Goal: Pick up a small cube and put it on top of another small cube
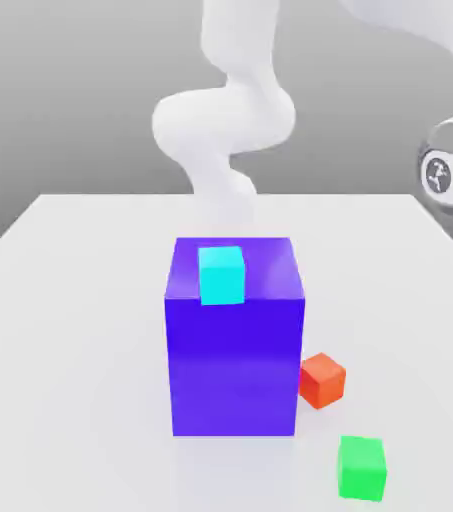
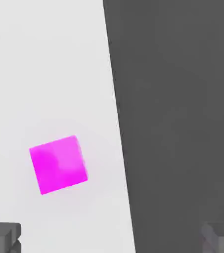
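Released end effector (image 2: 112, 238); four small cubes, one large blue block (image 1: 235, 365), one table (image 1: 90, 300)

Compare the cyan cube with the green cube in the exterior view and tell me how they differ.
The cyan cube is bright blue-green; the green cube is plain green. The cyan cube sits on top of the big blue block, while the green cube rests on the table. Both are small cubes, and neither is in the gripper.
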### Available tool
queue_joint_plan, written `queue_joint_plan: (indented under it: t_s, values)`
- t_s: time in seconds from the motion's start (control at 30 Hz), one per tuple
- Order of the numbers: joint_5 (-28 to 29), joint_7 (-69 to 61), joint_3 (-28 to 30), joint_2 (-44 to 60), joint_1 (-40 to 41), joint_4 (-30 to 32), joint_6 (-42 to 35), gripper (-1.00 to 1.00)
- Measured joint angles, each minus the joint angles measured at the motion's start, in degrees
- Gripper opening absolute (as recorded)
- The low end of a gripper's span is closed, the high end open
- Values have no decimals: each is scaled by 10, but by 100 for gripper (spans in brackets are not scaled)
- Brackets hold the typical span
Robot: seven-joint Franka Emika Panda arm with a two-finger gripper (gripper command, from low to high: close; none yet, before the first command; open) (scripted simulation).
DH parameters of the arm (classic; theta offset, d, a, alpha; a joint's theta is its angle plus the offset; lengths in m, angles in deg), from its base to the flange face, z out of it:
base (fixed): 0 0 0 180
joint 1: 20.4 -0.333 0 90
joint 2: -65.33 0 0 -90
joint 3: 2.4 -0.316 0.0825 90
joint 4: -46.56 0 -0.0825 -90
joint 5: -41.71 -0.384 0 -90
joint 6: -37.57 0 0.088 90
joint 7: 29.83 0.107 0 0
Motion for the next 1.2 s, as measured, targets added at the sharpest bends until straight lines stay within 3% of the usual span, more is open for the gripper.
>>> queue_joint_plan:
  t_s: [0.2, 0.23, 0.43, 0.6, 0.93, 1.07, 1.1, 1.2]
  values:
    - [43, -23, 3, 122, -25, -25, 64, 0]
    - [44, -22, 4, 135, -26, -28, 74, -100]
    - [45, -22, 4, 142, -26, -29, 77, -100]
    - [36, -25, -1, 63, -21, -8, 20, -100]
    - [-6, 130, 80, -123, 27, 185, 28, -100]
    - [-22, 134, 80, -74, 36, 199, 90, -100]
    - [-26, 132, 78, -55, 38, 198, 108, 100]
    - [-26, 132, 78, -55, 38, 198, 108, 100]
